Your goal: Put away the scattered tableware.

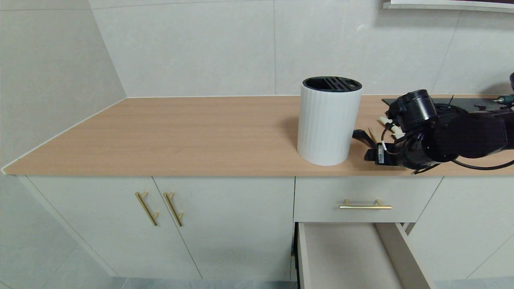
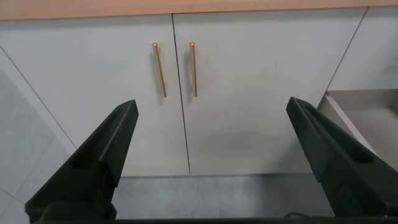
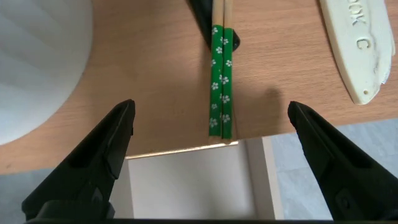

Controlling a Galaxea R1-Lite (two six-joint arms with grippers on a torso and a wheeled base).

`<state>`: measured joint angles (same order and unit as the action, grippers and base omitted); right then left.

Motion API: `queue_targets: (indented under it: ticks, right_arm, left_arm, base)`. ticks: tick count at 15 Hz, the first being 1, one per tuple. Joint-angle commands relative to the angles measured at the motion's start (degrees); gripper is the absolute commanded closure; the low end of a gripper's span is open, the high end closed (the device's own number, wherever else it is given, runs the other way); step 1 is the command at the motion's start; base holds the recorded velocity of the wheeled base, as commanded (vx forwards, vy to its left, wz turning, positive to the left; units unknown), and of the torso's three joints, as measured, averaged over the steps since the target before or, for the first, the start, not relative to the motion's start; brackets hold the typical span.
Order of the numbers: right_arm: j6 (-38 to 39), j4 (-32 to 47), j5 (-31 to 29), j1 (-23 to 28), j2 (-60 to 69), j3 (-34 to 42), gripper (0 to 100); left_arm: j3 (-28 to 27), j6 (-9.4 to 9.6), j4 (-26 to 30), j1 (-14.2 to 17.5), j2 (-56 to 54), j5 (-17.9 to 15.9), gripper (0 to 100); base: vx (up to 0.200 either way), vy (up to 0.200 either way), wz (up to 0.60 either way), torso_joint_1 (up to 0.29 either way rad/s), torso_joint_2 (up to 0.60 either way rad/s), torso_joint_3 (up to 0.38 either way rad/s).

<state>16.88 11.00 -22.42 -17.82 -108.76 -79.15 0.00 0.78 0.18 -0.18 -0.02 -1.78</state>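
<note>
The right claw (image 3: 211, 107) is wide open over the green chopsticks (image 3: 221, 81) at the counter (image 3: 155, 74) edge, near the white pot (image 1: 327, 120). Their far ends are cut off. The left claw (image 2: 211, 104) is open too, by the cupboard doors (image 2: 249, 93)

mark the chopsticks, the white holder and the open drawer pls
chopsticks (image 3: 217, 81), right wrist view, green flowered end of the pair.
white holder (image 1: 327, 124), head view, middle of its ribbed side.
open drawer (image 1: 345, 253), head view, bare bottom panel.
</note>
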Motion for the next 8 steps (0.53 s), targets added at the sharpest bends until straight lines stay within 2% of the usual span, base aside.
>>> queue_targets:
  ticks: [1,5,6,8]
  right_arm:
    - [-0.01,-0.01,0.01,0.16,-0.57,-0.04,0]
    - [-0.01,-0.01,0.01,0.42,-0.92,-0.48,0]
    - [-0.01,-0.01,0.01,0.42,-1.01,-0.56,100]
    - [-0.01,0.17,0.09,0.42,-1.01,-0.48,100]
  left_arm:
    - [0.0,0.01,-0.01,0.01,0.02,-0.07,0]
    - [0.0,0.01,-0.01,0.01,0.02,0.02,0]
    - [0.0,0.01,-0.01,0.01,0.02,-0.07,0]
    - [0.0,0.01,-0.01,0.01,0.02,0.02,0]
  base:
    - [0.0,0.0,0.0,0.0,0.0,0.0]
    - [0.0,0.0,0.0,0.0,0.0,0.0]
    - [0.0,0.0,0.0,0.0,0.0,0.0]
    - [0.0,0.0,0.0,0.0,0.0,0.0]
